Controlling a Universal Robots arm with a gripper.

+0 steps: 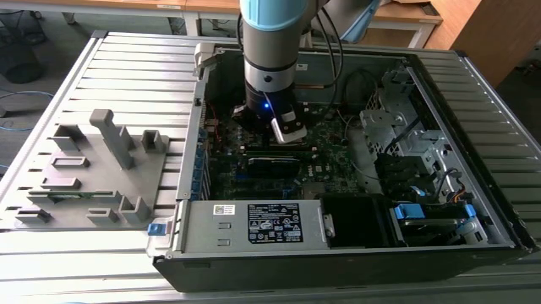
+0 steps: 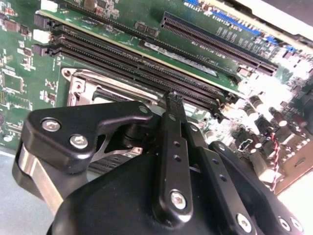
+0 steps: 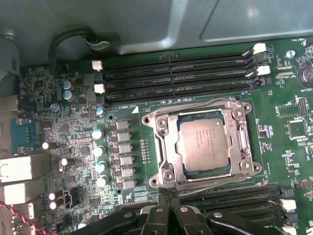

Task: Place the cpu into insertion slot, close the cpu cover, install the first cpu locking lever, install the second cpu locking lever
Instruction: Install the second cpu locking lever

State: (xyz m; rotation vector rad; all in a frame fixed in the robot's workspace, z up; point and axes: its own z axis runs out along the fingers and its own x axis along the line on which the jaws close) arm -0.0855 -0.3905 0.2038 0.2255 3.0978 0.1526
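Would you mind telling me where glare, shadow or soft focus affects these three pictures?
In the first wrist view, the chip is evenly lit and crisp, with soft reflections on the case wall above. In the second wrist view, the claw looms dark and slightly soft while the board behind stays sharp. In the exterior view, the case interior lies in shadow.

A counter [image 1: 127,60] of pale grey ribbed slats is seen in the exterior view. Two things are carried directly on it. An open computer case [image 1: 253,263] is laid on its side toward the exterior view's right, with its inside turned upward. A grey fixture tray [image 1: 97,183] with upright blocks and posts is set just beside the case, toward the exterior view's left. Bare slats are left along the near edge and at the far corners.
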